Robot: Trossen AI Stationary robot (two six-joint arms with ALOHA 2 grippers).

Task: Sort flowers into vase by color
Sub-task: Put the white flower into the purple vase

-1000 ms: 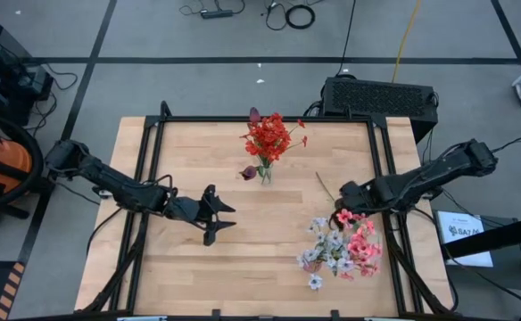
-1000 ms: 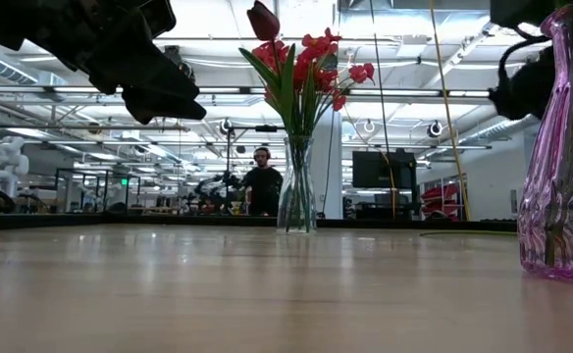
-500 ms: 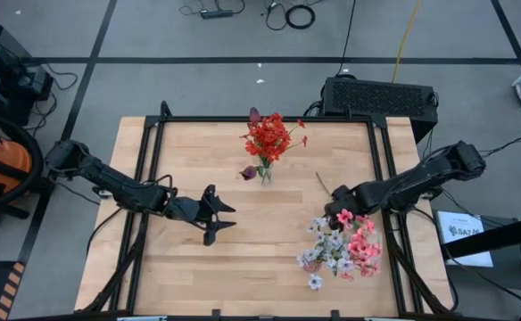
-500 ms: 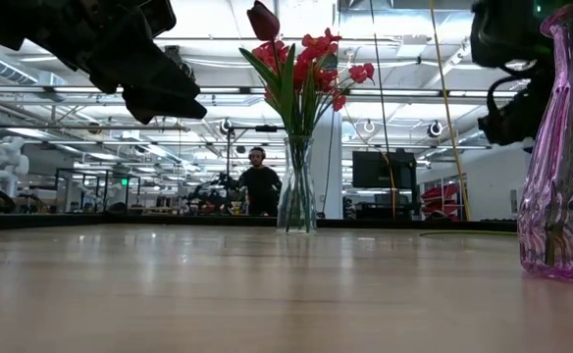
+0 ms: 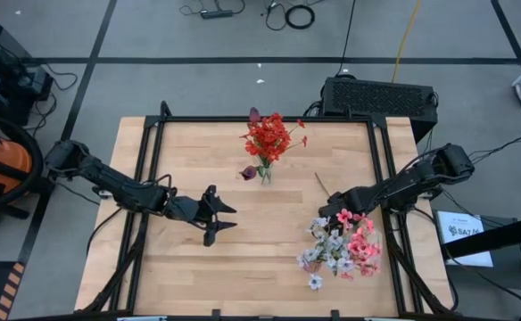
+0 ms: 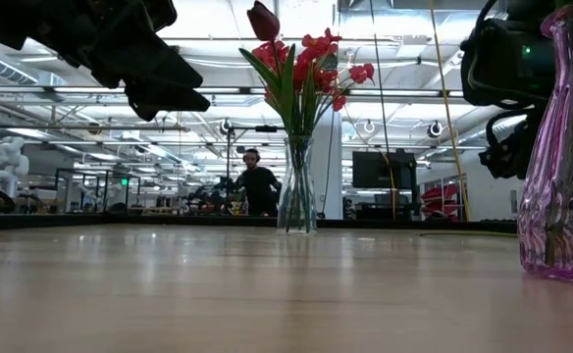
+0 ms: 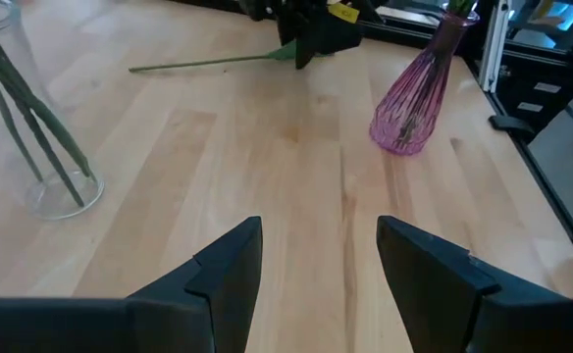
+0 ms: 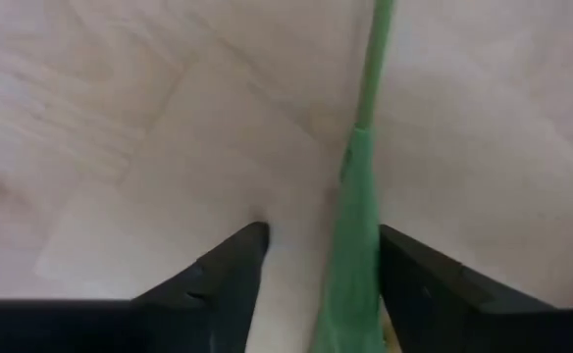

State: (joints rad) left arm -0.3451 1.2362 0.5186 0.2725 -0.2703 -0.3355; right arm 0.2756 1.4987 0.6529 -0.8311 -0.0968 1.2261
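Two hands work over the wooden surface (image 5: 180,267): left hand (image 5: 222,217) at nine o'clock, open and empty; red flowers (image 5: 269,138) in a clear vase at twelve; right hand (image 5: 334,200) open astride a green stem (image 5: 322,184); pink-white blossoms (image 5: 343,247) at five.

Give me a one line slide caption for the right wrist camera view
Right gripper low over the wooden table, open fingers straddling a green flower stem lying on it.

Both arms are dark, nearly black, built of jointed segments with thin black cables trailing alongside. Each pincer, left pincer (image 5: 226,218) and right pincer (image 5: 330,203), ends in two flat, angular black fingers (image 7: 230,279).
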